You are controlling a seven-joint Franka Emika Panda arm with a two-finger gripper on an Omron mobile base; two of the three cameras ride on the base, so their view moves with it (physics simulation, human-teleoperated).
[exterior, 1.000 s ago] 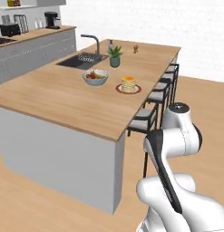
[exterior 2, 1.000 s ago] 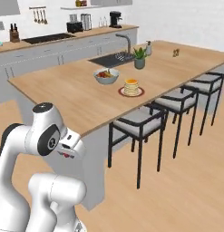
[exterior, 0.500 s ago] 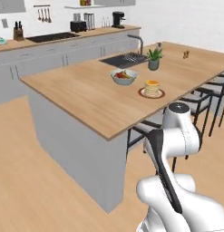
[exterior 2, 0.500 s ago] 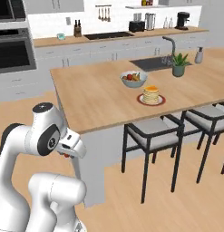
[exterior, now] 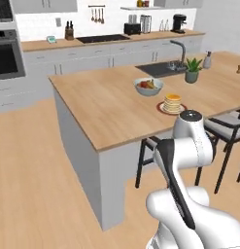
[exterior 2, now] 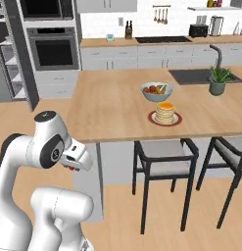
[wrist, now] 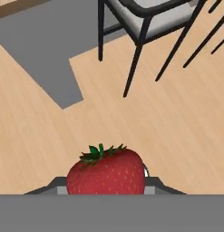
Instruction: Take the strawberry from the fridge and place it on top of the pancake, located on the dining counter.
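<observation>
Holding one strawberry (wrist: 105, 172) in claw (wrist: 106, 188) | one pancake (exterior 2: 165, 112) stack

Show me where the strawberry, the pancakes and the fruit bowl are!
strawberry (wrist: 106, 174): hand view, on the red body below its green leaves.
pancakes (exterior 2: 165, 112): right base view, on the side of the stack.
fruit bowl (exterior: 148, 89): left base view, on its grey-white outer wall.
</observation>
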